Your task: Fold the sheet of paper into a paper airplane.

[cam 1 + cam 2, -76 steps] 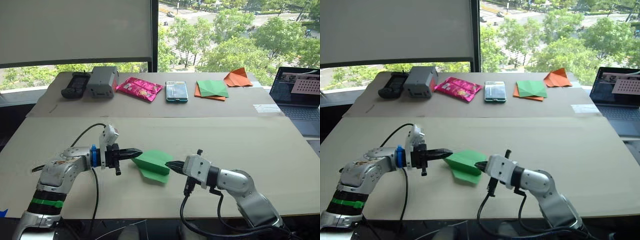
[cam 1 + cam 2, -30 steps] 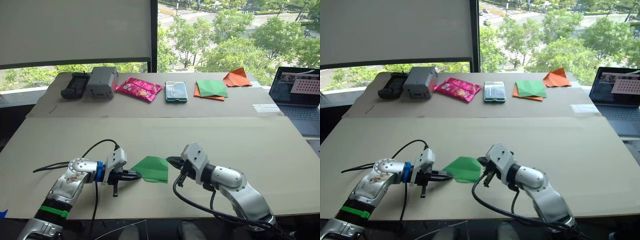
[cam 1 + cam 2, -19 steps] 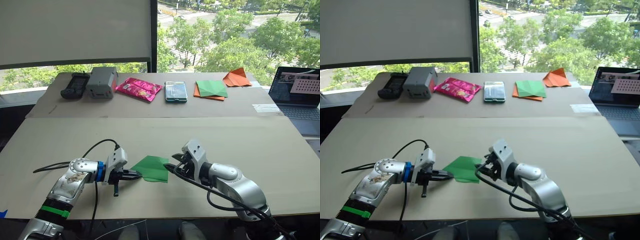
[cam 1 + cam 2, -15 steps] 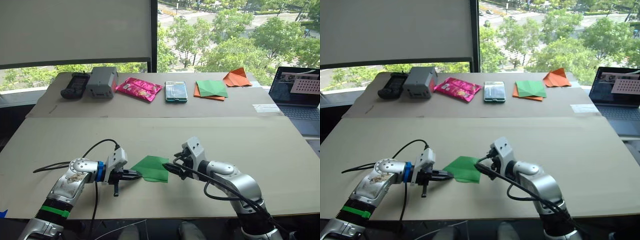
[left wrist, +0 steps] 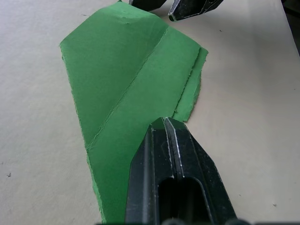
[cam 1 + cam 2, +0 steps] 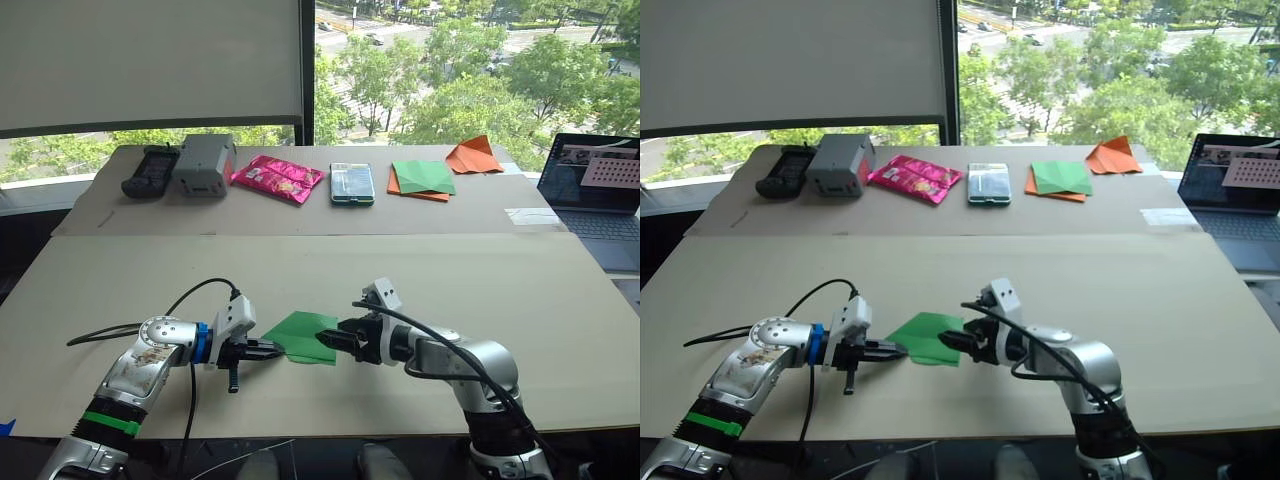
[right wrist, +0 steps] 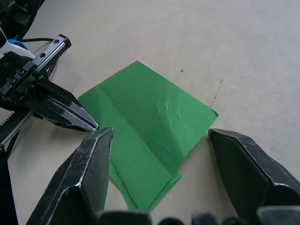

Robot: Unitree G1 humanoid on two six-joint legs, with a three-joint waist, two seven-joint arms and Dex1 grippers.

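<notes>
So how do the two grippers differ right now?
The left gripper is shut on the paper's edge; the right gripper is open, fingers spread over the paper without gripping. They reach in from opposite sides. Both sit low at the table.

No legible text, labels, brands, numbers or signs.

- Pink snack packet [image 6: 279, 177], at 12 o'clock on the far table: printed markings present, too small to read.
- Teal box [image 6: 353, 183], just to the 3 o'clock side of the packet: surface print present, unreadable.
- Laptop [image 6: 597, 185], at 2 o'clock: its screen shows a pale panel with a grid of dots; no characters can be made out.
- Grey device [image 6: 204, 163] and black controller [image 6: 151, 170], at 11 o'clock: no markings can be made out.
</notes>
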